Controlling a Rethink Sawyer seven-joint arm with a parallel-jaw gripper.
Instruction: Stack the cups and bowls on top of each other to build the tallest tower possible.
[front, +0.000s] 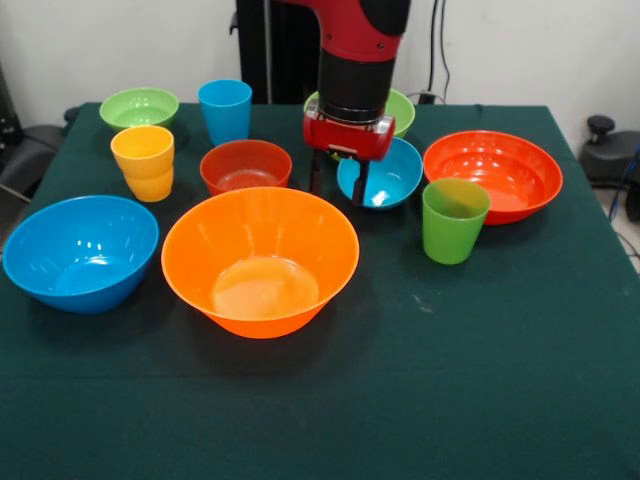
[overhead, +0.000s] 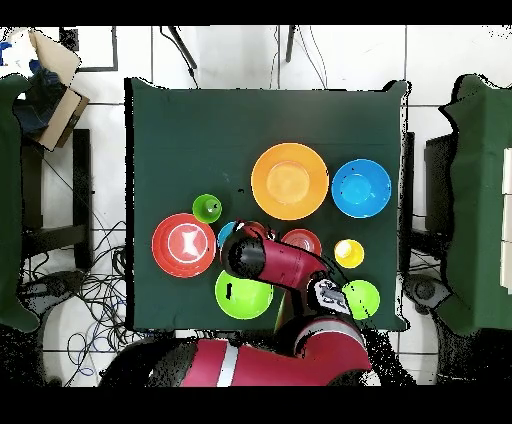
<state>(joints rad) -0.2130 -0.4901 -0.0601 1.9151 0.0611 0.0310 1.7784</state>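
Nearest the camera sat the large orange bowl (front: 260, 260), with the big blue bowl (front: 80, 250) beside it and the green cup (front: 454, 220) on the other side. Behind these stood the small red bowl (front: 246, 165), the small blue bowl (front: 381, 172), the wide red bowl (front: 493, 173) and the stacked yellow cups (front: 144, 161). Farthest back were the blue cup (front: 225, 110) and two green bowls (front: 139, 107). No tower stood yet.

I judged the risk to be a glancing grip: glossy, curved rims could slip or tip, knocking neighbouring bowls.

The gripper (front: 337, 183) hung spread, empty, one finger (front: 360, 186) just over the small blue bowl's rim.
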